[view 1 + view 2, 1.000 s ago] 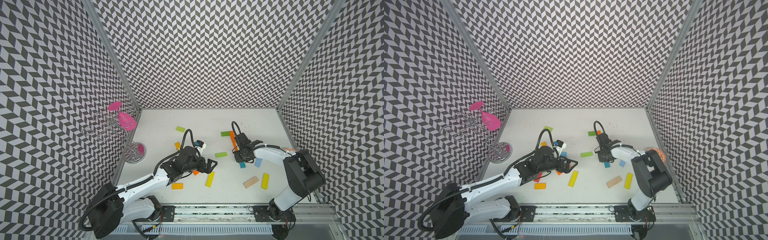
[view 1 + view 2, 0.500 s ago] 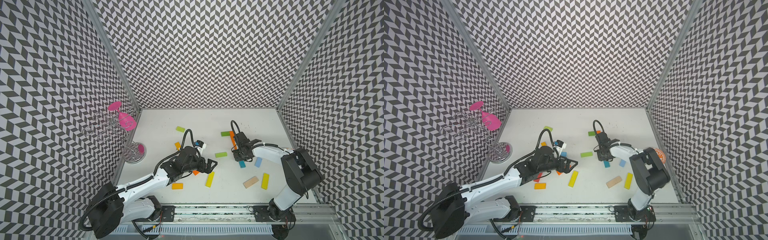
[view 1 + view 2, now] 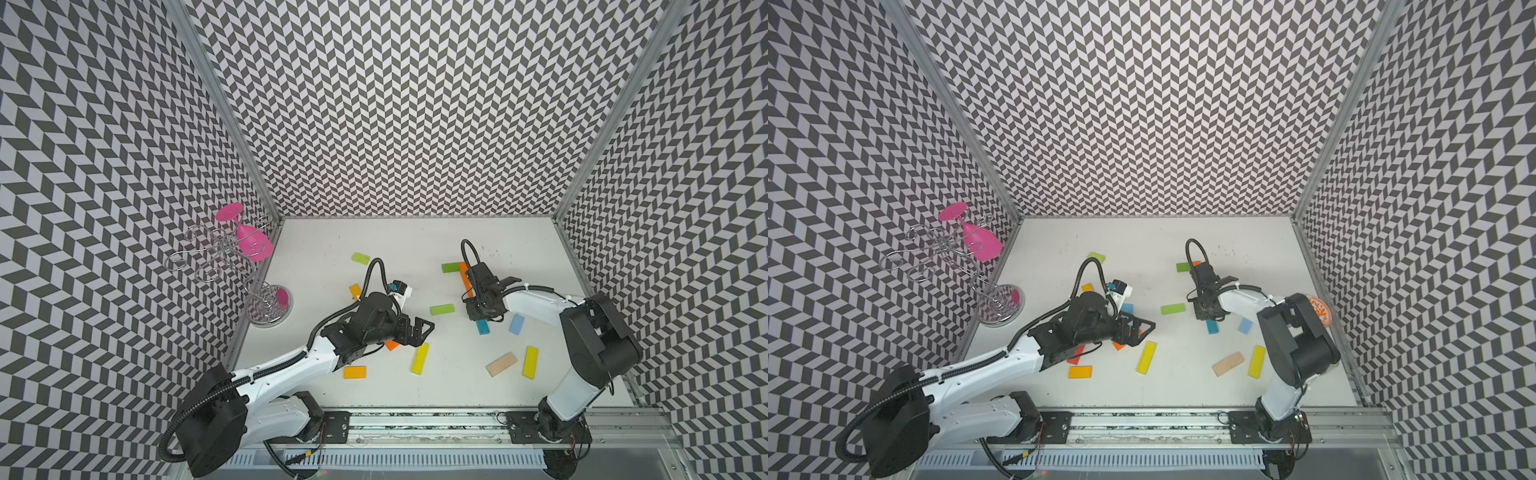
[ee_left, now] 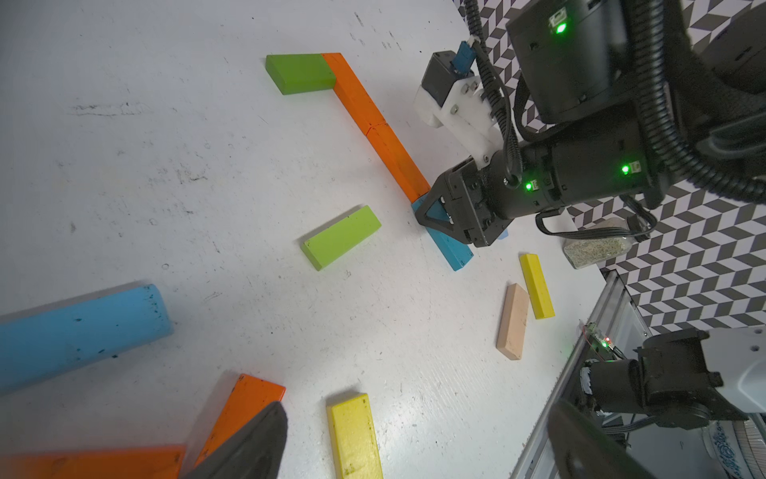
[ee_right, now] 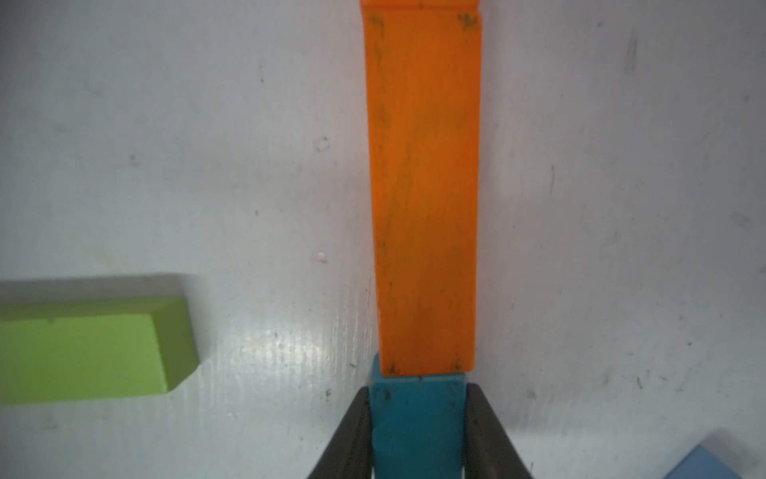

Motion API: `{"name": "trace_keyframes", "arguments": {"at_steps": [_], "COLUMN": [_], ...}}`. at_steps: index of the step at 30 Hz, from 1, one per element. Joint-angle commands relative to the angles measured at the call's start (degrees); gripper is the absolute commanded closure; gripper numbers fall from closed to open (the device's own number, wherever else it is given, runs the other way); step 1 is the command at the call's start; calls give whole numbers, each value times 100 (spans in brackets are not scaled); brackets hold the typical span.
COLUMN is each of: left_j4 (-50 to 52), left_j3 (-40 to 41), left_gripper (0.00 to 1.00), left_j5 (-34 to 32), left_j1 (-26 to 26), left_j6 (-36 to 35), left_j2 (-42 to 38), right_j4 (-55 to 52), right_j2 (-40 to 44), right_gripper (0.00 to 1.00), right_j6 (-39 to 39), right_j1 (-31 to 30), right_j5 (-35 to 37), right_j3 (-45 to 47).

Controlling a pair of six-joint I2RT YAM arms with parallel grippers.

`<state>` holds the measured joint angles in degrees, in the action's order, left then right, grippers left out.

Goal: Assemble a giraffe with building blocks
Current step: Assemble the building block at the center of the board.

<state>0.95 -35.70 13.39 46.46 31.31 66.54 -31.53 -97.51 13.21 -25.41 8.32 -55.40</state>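
- Right gripper [image 5: 418, 398] clamped on teal block [image 5: 416, 435], which sits between its jaws.
- Teal's far end touches orange block [image 5: 422, 186] straight ahead of the fingertips, side edges slightly offset.
- Probably best: square it flush, keep the push light so the orange doesn't slide, then open and lift straight up.
- Lime green block [image 5: 83, 352] lies beside the gripper, apart.
- Left gripper [image 3: 420, 332] wide open, empty, well away.

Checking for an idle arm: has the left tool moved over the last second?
No. The left tool stays open at the same spot, just beyond the far end of the central yellow block.
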Motion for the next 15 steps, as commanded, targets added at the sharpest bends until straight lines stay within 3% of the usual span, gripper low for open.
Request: {"name": "trace_keyframes", "arguments": {"at_steps": [1, 5, 10, 15], "left_j4": [-39, -39, -50, -81], "left_j3": [-147, -139, -146, -147], "left_gripper": [1, 1, 1, 1], "left_j5": [39, 35, 56, 92], "left_j1": [-30, -31, -31, -32], "left_j6": [-53, -46, -41, -45], "left_j2": [-58, -71, -63, -54], "right_j4": [38, -34, -240, -578], "right_j2": [-110, -28, 292, 872], "right_gripper": [65, 55, 34, 24], "right_j6": [73, 130, 236, 478], "right_j1": [23, 20, 18, 18], "right_j5": [96, 114, 83, 76], "right_j3": [-138, -149, -216, -385]}}
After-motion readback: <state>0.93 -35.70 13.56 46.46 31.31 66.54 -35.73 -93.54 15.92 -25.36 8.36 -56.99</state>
